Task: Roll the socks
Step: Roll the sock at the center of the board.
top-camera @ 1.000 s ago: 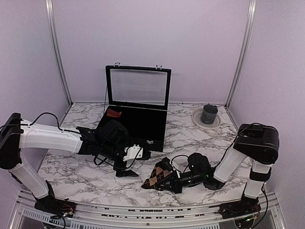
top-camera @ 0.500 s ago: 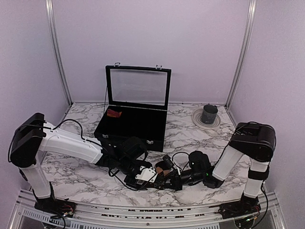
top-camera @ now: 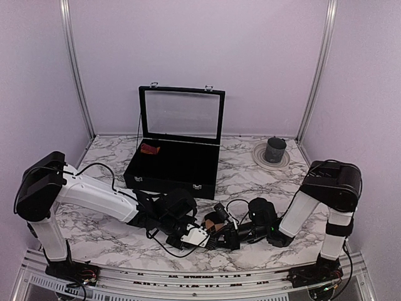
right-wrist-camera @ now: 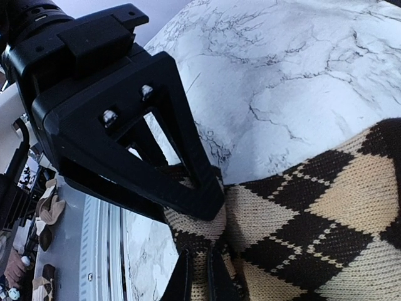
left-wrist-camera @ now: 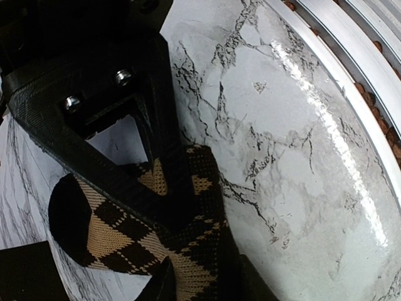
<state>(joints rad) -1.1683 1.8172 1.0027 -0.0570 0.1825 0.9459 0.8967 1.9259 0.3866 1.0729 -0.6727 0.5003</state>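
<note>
Pinching the argyle sock (right-wrist-camera: 313, 207) tight, the right tool (right-wrist-camera: 203, 241) is fully closed on it, down on the marble counter (left-wrist-camera: 282, 125). Right beside it the left tool (left-wrist-camera: 169, 251) has its jaws partway apart with the same sock between them, but I honestly can't tell if it's gripping.

light: bright, even | shadows: soft | glare: table (left-wrist-camera: 326, 88) | edges: fisheye-bent

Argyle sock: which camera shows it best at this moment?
Right wrist: the argyle sock fills the lower frame, its diamonds sharp. The left wrist view shows its rounded end, partly covered. The top view shows only a small tan patch, the rest hidden.
</note>
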